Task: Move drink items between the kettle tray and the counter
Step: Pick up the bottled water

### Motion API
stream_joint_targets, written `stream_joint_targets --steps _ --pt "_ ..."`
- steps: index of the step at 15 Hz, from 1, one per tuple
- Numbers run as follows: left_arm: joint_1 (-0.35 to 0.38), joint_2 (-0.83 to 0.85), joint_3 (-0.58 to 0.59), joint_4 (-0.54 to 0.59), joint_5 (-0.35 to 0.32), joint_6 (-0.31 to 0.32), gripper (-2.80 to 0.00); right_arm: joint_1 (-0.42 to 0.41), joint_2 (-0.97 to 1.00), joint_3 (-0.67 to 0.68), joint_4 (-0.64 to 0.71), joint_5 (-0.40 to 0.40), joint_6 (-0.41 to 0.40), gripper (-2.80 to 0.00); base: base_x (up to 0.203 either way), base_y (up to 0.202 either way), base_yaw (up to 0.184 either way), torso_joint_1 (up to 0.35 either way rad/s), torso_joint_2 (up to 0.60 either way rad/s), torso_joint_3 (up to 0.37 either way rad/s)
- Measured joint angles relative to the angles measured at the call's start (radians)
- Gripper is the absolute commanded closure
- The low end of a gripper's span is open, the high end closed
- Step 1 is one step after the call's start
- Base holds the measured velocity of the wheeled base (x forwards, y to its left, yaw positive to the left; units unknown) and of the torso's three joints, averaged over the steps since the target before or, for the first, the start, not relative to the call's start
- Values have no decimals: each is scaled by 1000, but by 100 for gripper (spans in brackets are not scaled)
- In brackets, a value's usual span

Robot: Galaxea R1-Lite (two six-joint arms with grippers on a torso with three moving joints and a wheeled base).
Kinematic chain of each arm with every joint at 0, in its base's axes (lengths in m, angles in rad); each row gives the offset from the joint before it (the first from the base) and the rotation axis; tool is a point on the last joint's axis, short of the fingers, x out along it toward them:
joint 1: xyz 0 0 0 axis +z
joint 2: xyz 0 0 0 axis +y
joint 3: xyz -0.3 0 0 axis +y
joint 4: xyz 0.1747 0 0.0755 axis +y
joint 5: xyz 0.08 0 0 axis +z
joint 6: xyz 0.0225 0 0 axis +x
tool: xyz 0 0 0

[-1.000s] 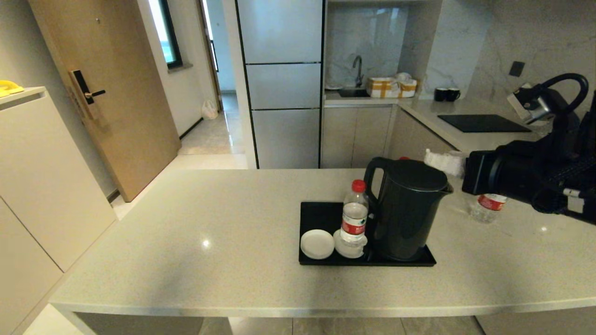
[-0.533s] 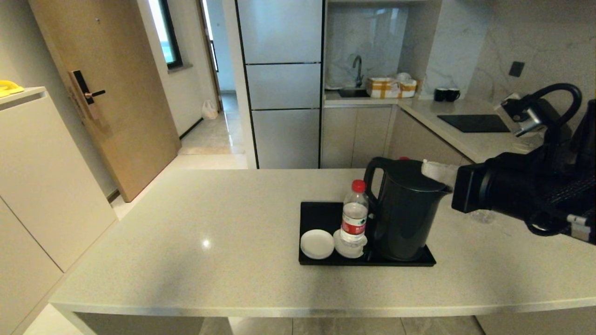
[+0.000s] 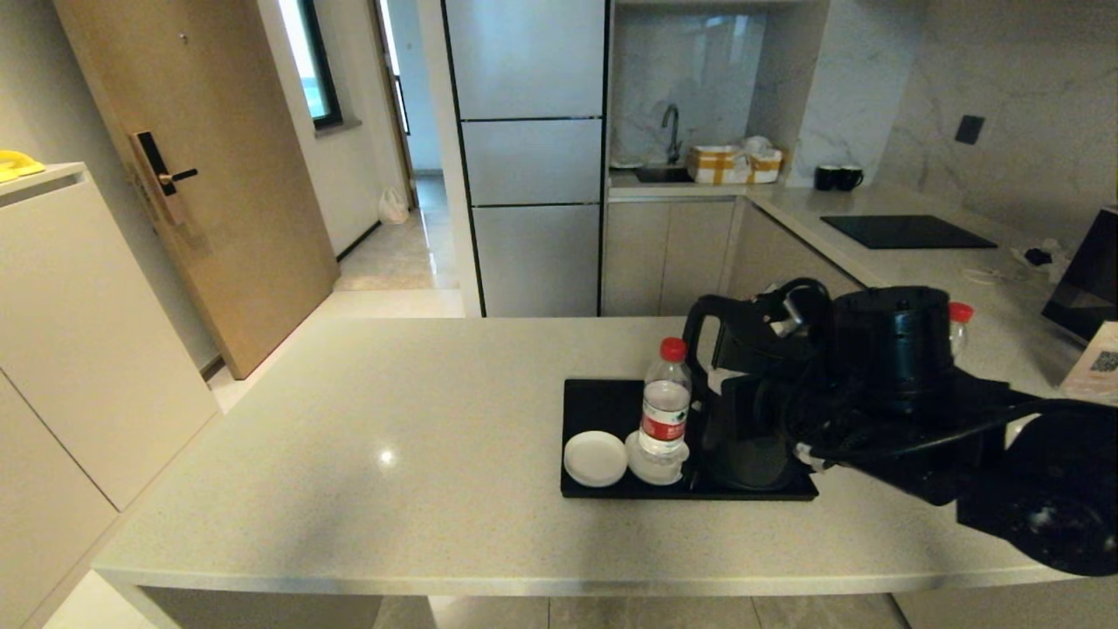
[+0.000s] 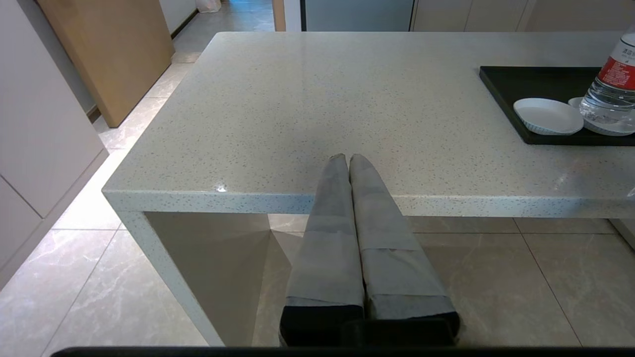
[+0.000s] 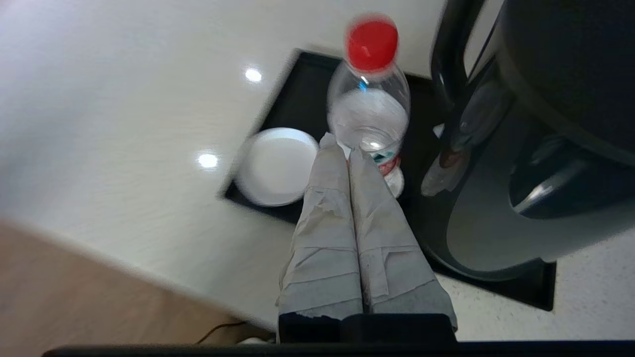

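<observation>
One water bottle with a red cap stands on a white coaster on the black kettle tray, left of the dark kettle. My right arm reaches across in front of the kettle. In the right wrist view my right gripper is shut and empty, its tips just short of that bottle and above the tray. A second bottle stands on the counter right of the kettle, mostly hidden behind the arm. My left gripper is shut and parked at the counter's front edge.
An empty white coaster lies at the tray's front left corner. A black cooktop panel and two dark mugs are on the back counter. A dark box and a printed card stand at far right.
My right arm has swung left from the counter bottle to the front of the kettle, and its gripper has shut empty. That bottle stays on the counter. The left arm has not moved.
</observation>
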Motion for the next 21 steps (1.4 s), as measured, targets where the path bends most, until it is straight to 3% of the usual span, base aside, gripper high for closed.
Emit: stream_joint_targets --steps 3,5,6,13,21 --pt "0 0 0 0 0 0 0 0 160 8 -165 -89 -9 0 0 0 0 0 0 0" --pt "1 0 0 0 0 0 0 4 240 8 -212 -104 -12 0 0 0 0 0 0 0" --pt "0 0 0 0 0 0 0 5 271 5 -215 -106 -12 -280 0 0 0 0 0 0" --pt "0 0 0 0 0 0 0 7 343 -3 -223 -145 -14 -280 0 0 0 0 0 0" --pt "0 0 0 0 0 0 0 8 517 -36 -506 -183 -24 -280 0 0 0 0 0 0"
